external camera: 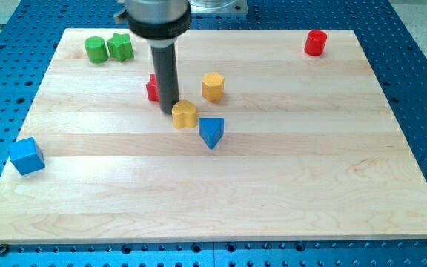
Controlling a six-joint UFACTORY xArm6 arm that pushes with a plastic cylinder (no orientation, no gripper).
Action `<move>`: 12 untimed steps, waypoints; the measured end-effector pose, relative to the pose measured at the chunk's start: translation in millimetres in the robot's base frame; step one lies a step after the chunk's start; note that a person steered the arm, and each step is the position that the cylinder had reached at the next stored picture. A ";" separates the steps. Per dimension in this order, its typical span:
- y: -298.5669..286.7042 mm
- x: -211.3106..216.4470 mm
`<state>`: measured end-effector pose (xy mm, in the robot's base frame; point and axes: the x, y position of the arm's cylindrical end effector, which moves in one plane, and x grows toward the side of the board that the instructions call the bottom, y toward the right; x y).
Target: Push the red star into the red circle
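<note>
The red star [152,87] lies at the board's upper middle-left, mostly hidden behind my rod. The red circle, a red cylinder [315,42], stands at the view's top right, far from the star. My tip [169,110] rests on the board just right of the red star and touches or nearly touches the left side of a yellow heart-like block [184,113].
A yellow hexagon [212,86] sits right of the rod. A blue triangle [211,132] lies below the yellow heart. A green cylinder [94,49] and a green star-like block [120,47] stand at the top left. A blue cube [27,156] overhangs the board's left edge.
</note>
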<state>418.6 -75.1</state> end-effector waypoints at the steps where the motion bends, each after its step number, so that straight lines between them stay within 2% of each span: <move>1: -32.2 -20.8; 2: -10.5 -67.0; 3: 58.1 -84.2; 4: 85.2 -88.8; 6: 60.0 -107.9; 7: 28.2 -115.8; 9: 65.2 -138.7; 10: 1.0 -105.1; 11: -31.2 -123.3; 12: -14.6 -159.3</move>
<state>259.2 -89.7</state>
